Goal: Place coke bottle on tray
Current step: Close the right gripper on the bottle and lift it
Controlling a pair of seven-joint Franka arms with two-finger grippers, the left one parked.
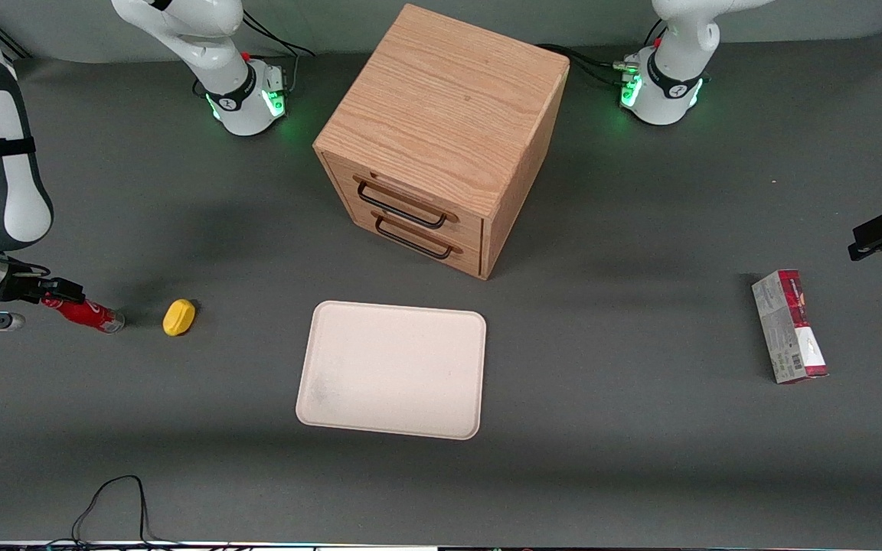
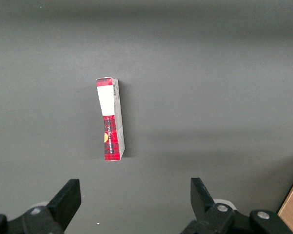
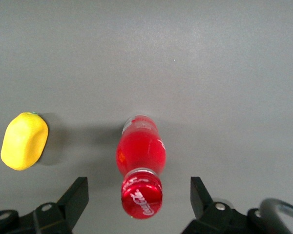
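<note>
The coke bottle [image 1: 85, 313] stands upright on the grey worktop [image 1: 625, 444] at the working arm's end, its red cap toward the arm and its clear base down on the worktop near the yellow lemon-like lump [image 1: 179, 317], which sits just beside that base without touching it. In the right wrist view the coke bottle [image 3: 140, 163] shows cap-first, the white script logo readable on the cap, and the yellow lump [image 3: 24, 140] rests near it on the bare worktop.

The end effector [image 1: 49, 293] is low over the cap end of the bottle. Its two black fingers [image 3: 76, 197] are spread wide – one on each side of the cap, each with a clear gap to the bottle – so nothing is gripped.

The tray [image 1: 393, 370] lies flat near the middle of the worktop, well apart from the bottle, with nothing on it. The wooden drawer cabinet [image 1: 441, 138] stands farther from the front camera than the tray, its two drawers with dark handles shut and facing the tray at an angle.

Toward the parked arm's end lies a small red-and-white carton [image 1: 790, 326] – also seen in the left wrist view [image 2: 110, 119], resting alone on the worktop
</note>
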